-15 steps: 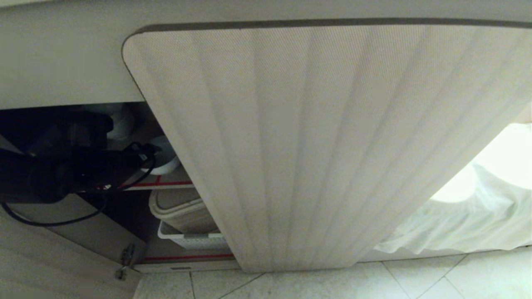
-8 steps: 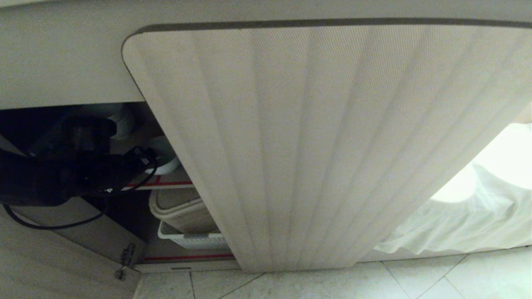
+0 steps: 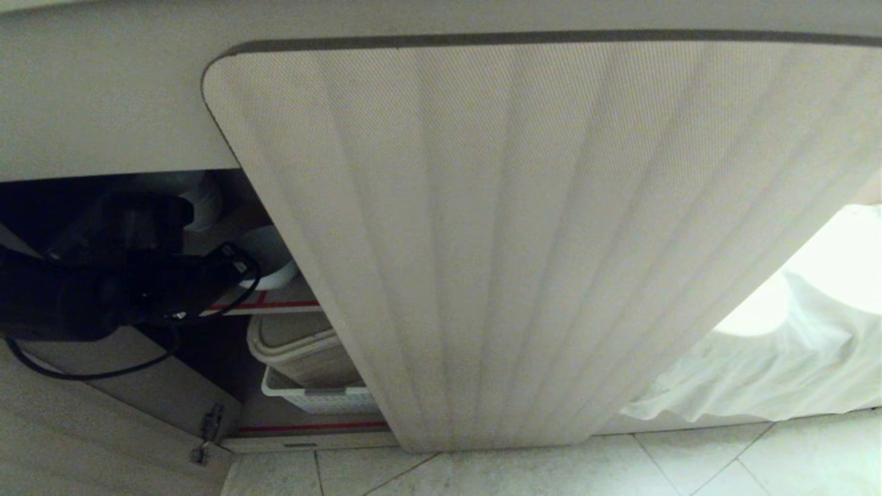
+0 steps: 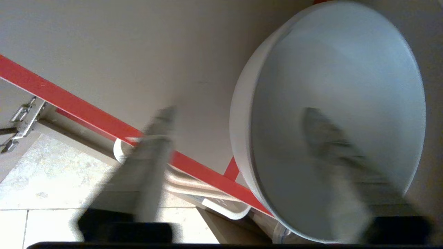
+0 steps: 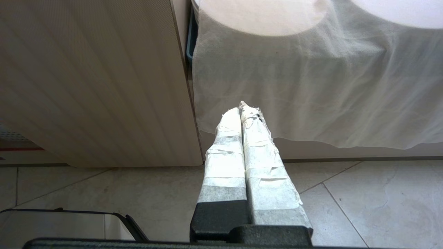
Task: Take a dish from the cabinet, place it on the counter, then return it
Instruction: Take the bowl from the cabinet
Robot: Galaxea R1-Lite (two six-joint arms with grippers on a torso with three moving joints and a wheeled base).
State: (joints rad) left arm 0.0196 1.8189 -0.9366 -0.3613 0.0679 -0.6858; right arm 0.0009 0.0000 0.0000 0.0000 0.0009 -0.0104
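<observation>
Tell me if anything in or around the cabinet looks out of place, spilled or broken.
Nothing stands out. The white bowl sits intact on the cabinet shelf, the left gripper straddling its rim, one finger inside. No spill or damage shows; a white cloth hangs beside the door.

The head view looks forward and down from close before the low beige cabinet with vertically ribbed doors (image 3: 524, 241), its open compartment at the left and the pale tiled floor (image 3: 620, 468) nearest. The left wrist view sits inside that compartment, very near the glossy white round bowl (image 4: 339, 103) on the red-edged beige shelf (image 4: 86, 114), both also glimpsed by the head. The right wrist view looks low along the floor at the ribbed door's right edge and the thin white draped cloth (image 5: 311, 86), which the head view shares at its right.
</observation>
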